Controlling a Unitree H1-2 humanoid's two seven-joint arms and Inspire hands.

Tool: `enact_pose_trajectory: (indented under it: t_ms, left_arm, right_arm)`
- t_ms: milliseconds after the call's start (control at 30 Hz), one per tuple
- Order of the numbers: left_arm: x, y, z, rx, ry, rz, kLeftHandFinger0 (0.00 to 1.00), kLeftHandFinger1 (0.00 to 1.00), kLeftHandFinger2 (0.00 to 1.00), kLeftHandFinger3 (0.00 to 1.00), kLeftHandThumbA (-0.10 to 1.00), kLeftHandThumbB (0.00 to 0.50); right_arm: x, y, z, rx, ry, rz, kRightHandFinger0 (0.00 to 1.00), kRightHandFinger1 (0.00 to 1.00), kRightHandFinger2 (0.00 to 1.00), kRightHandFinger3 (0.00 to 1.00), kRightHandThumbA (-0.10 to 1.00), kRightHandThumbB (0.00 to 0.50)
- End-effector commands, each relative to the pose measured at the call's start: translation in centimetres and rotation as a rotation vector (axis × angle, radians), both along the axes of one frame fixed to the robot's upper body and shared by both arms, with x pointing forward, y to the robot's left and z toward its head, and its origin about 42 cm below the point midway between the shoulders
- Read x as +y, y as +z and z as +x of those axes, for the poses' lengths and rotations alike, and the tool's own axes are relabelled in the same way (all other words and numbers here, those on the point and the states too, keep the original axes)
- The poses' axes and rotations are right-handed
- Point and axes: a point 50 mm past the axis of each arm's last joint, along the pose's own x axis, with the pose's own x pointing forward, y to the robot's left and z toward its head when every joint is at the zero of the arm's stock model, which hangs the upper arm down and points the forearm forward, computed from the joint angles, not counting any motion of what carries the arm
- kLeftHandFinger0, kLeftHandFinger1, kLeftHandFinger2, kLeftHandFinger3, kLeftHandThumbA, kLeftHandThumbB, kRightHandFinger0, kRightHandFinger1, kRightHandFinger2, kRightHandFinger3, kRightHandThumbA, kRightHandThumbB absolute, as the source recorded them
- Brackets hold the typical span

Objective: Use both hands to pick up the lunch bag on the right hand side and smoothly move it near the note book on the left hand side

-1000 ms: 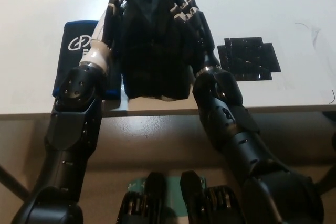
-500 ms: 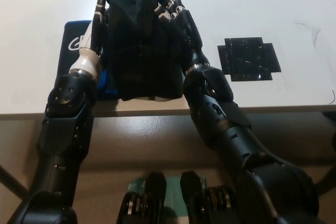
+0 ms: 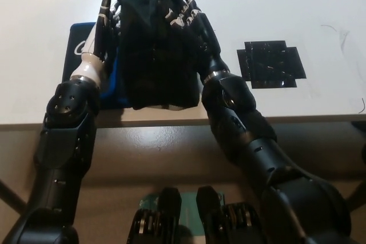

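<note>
Bag was standing between left hand and right hand, left hand eased off its side | partly over notebook | carry and set-down on tabletop done; full release remained.

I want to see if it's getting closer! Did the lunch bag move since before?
Yes. The lunch bag slid left, away from the black tape patch, covering more of the blue notebook.

You see a matt, dark cloth bag. The desk looks smooth and white; the tape on it shines glossy black.
</note>
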Motion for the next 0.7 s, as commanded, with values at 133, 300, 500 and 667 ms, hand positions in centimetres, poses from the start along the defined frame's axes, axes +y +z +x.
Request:
enact_pose_trajectory:
  t_ms: [133, 300, 500, 667]
  left_arm:
    - [3.6, 5.2, 0.0, -0.191, 0.005, 0.250, 1.00, 1.00, 1.00, 1.00, 1.00, 0.500]
    - [4.9, 6.1, -0.9, -0.215, 0.025, 0.330, 1.00, 1.00, 1.00, 1.00, 1.00, 0.500]
    - [6.5, 7.5, -2.2, -0.292, 0.048, 0.411, 1.00, 1.00, 1.00, 1.00, 1.00, 0.497]
    - [8.1, 8.1, -4.1, -0.311, 0.036, 0.408, 1.00, 1.00, 1.00, 1.00, 1.00, 0.500]
  right_arm:
    - [-4.9, 4.1, 0.7, -0.280, -0.250, -0.278, 1.00, 1.00, 1.00, 1.00, 1.00, 0.341]
    - [-6.9, 4.7, 0.3, -0.332, -0.293, -0.256, 1.00, 1.00, 1.00, 1.00, 1.00, 0.382]
    - [-9.6, 5.9, -0.8, -0.415, -0.316, -0.215, 1.00, 1.00, 1.00, 1.00, 1.00, 0.370]
    - [-12.2, 6.2, -2.7, -0.420, -0.307, -0.191, 1.00, 1.00, 1.00, 1.00, 1.00, 0.409]
